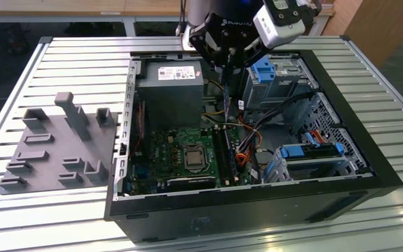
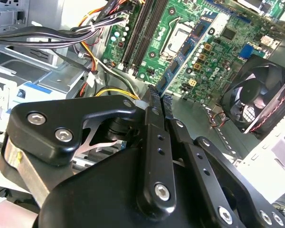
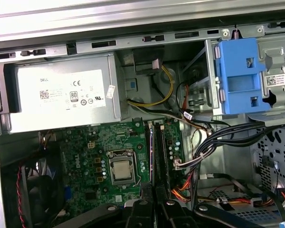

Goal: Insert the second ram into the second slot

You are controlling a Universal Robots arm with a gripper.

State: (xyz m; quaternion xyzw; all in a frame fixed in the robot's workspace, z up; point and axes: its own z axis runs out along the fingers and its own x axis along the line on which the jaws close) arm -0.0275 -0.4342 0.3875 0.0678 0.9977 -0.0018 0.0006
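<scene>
My gripper [image 1: 228, 65] hangs over the open computer case [image 1: 341, 94], above the far end of the motherboard [image 1: 180, 152]. Its black fingers [image 2: 152, 137] are shut on the second ram [image 1: 226, 92], a thin strip seen edge-on and hanging straight down. A sliver of the ram's blue board [image 2: 167, 99] shows at the fingertips. The black memory slots [image 3: 161, 152] run beside the processor socket [image 3: 121, 168], and the gripper [image 3: 155, 209] lines up with them from above. One slot holds a dark stick [image 3: 150, 147]. The held ram stays above the slots [image 1: 226, 149], not touching them.
A grey power supply [image 3: 61, 95] sits next to the slots' far end. Blue drive-bay latches [image 3: 240, 76] and bundled cables [image 3: 213, 142] crowd the other side. A case fan [image 2: 261, 95] lies beyond the board. On the slatted table stands a grey fixture [image 1: 54, 147].
</scene>
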